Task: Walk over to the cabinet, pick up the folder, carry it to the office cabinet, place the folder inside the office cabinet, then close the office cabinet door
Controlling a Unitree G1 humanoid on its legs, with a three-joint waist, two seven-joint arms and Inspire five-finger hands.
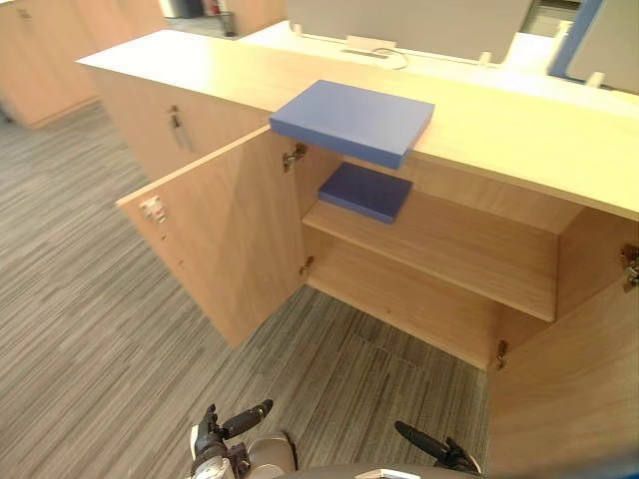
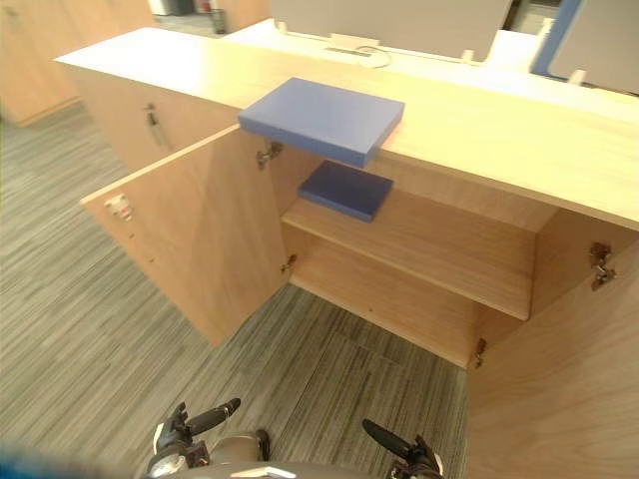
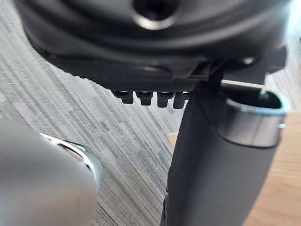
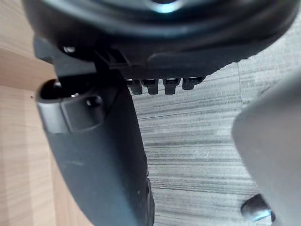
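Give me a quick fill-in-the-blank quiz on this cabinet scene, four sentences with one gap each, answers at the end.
1. The cabinet's left door stands ____.
2. One blue folder lies on the cabinet top, overhanging its ____ edge.
3. A second folder lies on the shelf ____ the cabinet.
4. The left hand and the right hand each hold ____.

Missing words: open; front; inside; nothing.

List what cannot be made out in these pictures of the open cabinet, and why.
Right door: cut off by the left eye view's right edge.
Left door: outer face turned away in both eye views.
Folder on the cabinet top: underside faces down, contents closed in.
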